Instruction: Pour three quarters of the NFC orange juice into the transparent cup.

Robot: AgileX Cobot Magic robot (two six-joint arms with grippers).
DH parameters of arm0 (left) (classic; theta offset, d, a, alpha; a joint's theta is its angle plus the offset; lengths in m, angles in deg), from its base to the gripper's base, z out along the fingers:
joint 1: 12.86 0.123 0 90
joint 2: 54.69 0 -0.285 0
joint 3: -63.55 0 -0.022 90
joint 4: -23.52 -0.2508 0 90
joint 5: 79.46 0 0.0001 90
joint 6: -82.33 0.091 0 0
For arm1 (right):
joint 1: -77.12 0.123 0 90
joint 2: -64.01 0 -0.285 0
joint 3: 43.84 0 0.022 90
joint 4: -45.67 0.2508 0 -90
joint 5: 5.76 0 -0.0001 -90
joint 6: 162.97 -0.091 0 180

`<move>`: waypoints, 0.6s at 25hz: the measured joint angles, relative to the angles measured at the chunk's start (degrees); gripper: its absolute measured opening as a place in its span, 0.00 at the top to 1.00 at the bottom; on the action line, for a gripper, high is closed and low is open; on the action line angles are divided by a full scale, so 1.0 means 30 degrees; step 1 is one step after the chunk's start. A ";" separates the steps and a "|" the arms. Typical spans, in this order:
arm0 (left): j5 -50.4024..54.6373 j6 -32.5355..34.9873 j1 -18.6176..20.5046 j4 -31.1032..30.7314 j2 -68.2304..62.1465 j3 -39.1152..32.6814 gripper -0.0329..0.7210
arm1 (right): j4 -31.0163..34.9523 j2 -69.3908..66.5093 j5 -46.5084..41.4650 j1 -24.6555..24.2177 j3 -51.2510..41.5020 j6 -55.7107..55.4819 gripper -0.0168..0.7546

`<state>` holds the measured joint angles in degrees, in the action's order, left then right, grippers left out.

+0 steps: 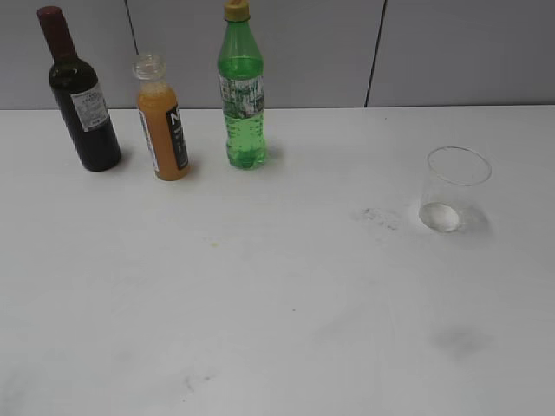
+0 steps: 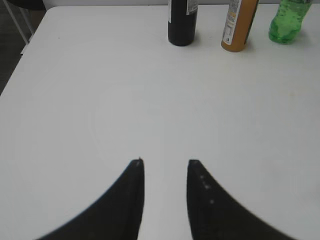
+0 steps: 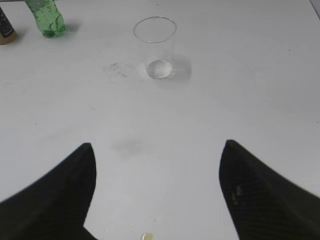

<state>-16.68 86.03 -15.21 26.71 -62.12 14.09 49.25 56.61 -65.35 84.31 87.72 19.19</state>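
The NFC orange juice stands uncapped at the back left of the table, between two taller bottles; its lower part shows in the left wrist view. The transparent cup stands upright and empty on the right, also seen in the right wrist view. My left gripper hangs open over bare table, well short of the bottles, with nothing between its fingers. My right gripper is wide open and empty, some way in front of the cup. Neither gripper appears in the exterior view.
A dark wine bottle stands left of the juice and a green bottle with a yellow cap right of it. Grey smudges mark the white table. The table's left edge shows in the left wrist view.
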 joint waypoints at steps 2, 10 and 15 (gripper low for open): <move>0.0000 0.0000 0.0000 0.0000 0.0000 0.0000 0.64 | 0.0000 0.0000 0.0000 0.0000 0.0000 0.0000 0.22; 0.0000 0.0000 0.0000 0.0000 0.0000 0.0000 0.64 | 0.0000 0.0000 0.0000 0.0000 0.0000 0.0000 0.22; 0.0000 0.0000 0.0000 0.0000 0.0000 0.0000 0.64 | 0.0000 0.0000 0.0000 0.0000 0.0000 -0.0016 0.22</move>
<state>-16.68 86.03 -15.21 26.71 -62.12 14.09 49.25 56.61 -65.35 84.31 87.72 19.14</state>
